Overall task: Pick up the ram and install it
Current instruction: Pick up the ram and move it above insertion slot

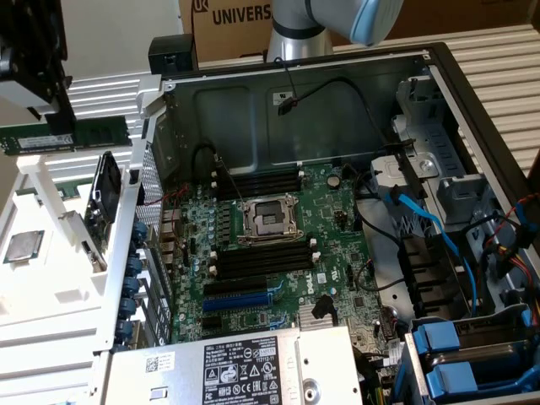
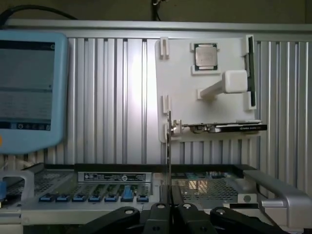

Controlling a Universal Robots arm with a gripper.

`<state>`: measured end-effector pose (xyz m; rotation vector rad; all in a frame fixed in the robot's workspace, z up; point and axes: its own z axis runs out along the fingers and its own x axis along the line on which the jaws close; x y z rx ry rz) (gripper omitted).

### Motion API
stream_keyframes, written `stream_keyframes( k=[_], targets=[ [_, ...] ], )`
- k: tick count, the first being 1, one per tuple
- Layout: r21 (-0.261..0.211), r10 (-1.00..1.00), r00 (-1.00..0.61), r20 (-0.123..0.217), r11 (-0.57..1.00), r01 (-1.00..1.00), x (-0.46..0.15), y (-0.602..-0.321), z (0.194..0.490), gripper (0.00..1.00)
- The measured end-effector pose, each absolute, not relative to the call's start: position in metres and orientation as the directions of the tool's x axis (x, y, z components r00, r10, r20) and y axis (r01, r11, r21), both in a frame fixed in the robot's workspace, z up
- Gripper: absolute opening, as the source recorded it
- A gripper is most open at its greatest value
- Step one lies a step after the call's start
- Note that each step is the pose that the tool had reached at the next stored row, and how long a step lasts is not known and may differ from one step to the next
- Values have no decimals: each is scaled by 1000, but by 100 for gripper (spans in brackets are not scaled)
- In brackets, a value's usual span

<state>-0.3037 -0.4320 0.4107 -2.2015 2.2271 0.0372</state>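
The end effector [image 1: 57, 118] is clenching the ram [image 1: 84, 135] at the exterior view's far left, and is holding it level above a white tray [image 1: 51, 287] that is sitting on the ribbed metal counter [image 1: 506, 67]. The ram is lying outside the open computer case [image 1: 253, 101], well apart from the motherboard [image 1: 337, 211]; its white label is showing, but the print is too small to read. In the wrist view the end effector [image 2: 170, 210] is pinching the ram [image 2: 169, 146] edge-on, so it is appearing as a thin upright strip.

On the motherboard, long black memory slots [image 1: 261, 181] are flanking the metal processor socket [image 1: 268, 218] on its far and near sides, and a blue expansion slot [image 1: 240, 299] is lying nearer the camera. A label [image 1: 240, 371] on the grey box at the near edge is carrying symbols and fine print that cannot be read.

A cardboard box [image 1: 228, 25] behind the case is showing the letters "UNIVERS". The tray is carrying a processor chip [image 1: 24, 246] and an upright expansion card [image 1: 101, 198]. A light-blue pendant [image 2: 29, 92] is showing in the wrist view.
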Motion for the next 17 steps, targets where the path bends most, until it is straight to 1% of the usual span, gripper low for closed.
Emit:
stream_keyframes(
  k=[17],
  targets=[
    [10, -1000, -10, -26, 10, -1000, -227, -432, 414, 12]
  ],
)
